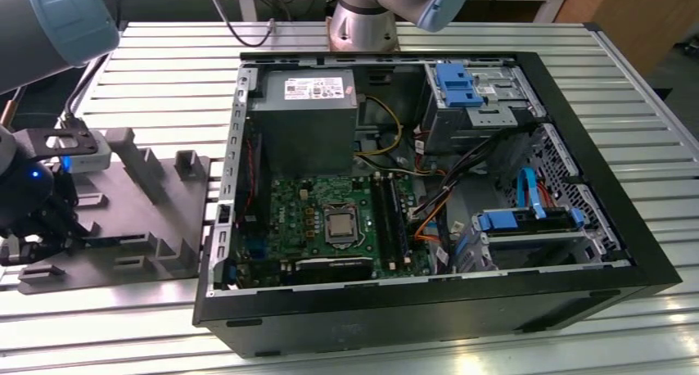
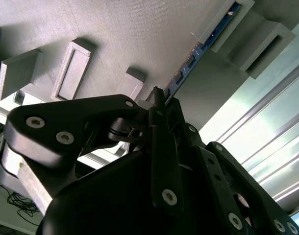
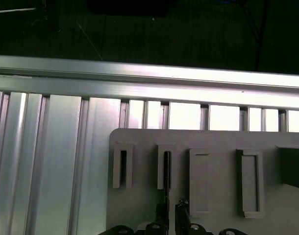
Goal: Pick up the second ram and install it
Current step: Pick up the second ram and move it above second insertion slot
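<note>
In the second wrist view the ram [image 2: 203, 46], a thin stick with a blue edge, stands on edge in the slots of a grey holder plate [image 2: 139, 29]. My gripper [image 2: 157, 95] is down on its near end, with the black fingers shut on the stick. In the first wrist view the ram [image 3: 166, 171] sits in a narrow slot, and the gripper [image 3: 171, 213] is at its end. In the exterior view the gripper [image 1: 33, 240] hangs low over the holder plate [image 1: 153, 219] at the exterior view's left. The open computer case [image 1: 437, 309] lies beside it, with the motherboard's ram slots [image 1: 390, 215] showing.
The holder plate carries several raised blocks and empty slots [image 3: 250, 183]. All of it rests on a ribbed aluminium table [image 1: 142, 72]. Inside the case are a power supply [image 1: 306, 113], loose cables [image 1: 437, 203] and blue drive brackets [image 1: 459, 84]. The arm's base [image 1: 366, 23] stands behind the case.
</note>
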`<state>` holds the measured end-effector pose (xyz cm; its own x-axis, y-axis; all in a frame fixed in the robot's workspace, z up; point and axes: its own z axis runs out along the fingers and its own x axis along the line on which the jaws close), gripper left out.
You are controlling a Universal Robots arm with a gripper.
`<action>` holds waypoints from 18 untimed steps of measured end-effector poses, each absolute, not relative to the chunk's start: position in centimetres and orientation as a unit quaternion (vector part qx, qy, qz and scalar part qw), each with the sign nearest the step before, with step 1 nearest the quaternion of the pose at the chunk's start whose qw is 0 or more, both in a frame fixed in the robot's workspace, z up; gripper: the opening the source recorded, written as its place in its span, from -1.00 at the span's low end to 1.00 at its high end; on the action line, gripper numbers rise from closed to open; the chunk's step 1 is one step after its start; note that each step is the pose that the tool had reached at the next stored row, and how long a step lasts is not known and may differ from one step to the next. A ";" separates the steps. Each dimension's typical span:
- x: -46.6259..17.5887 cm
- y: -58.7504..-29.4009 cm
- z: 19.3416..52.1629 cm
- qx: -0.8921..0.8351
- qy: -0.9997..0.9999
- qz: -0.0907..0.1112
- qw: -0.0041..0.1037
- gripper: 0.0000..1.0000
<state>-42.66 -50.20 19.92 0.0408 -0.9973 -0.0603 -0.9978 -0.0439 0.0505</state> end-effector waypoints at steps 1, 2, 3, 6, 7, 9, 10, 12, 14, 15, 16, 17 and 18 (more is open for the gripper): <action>-42.7 -50.2 19.9 -0.721 0.691 0.039 0.003 -0.57; -42.7 -50.3 19.9 -0.721 0.691 0.039 0.003 -0.57; -42.7 -50.3 19.9 -0.721 0.691 0.039 0.003 -0.57; -42.7 -50.4 19.9 -0.721 0.691 0.039 0.003 -0.57; -42.7 -50.4 19.9 -0.722 0.691 0.039 0.003 -0.57; -42.7 -50.4 20.0 -0.723 0.690 0.040 0.003 -0.57; -42.7 -50.4 20.0 -0.723 0.689 0.040 0.003 -0.57; -42.7 -50.4 20.0 -0.725 0.688 0.040 0.003 -0.57; -42.7 -50.4 20.0 -0.727 0.685 0.040 0.003 -0.57; -42.7 -50.4 20.0 -0.728 0.685 0.040 0.003 -0.57; -42.7 -50.4 20.0 -0.728 0.684 0.040 0.003 -0.57; -42.7 -50.4 20.0 -0.729 0.683 0.040 0.003 -0.57; -42.6 -50.5 20.0 -0.730 0.683 0.040 0.003 -0.57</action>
<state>-42.64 -50.48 20.00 0.0650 -0.9960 -0.0614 -0.9964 -0.0682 0.0505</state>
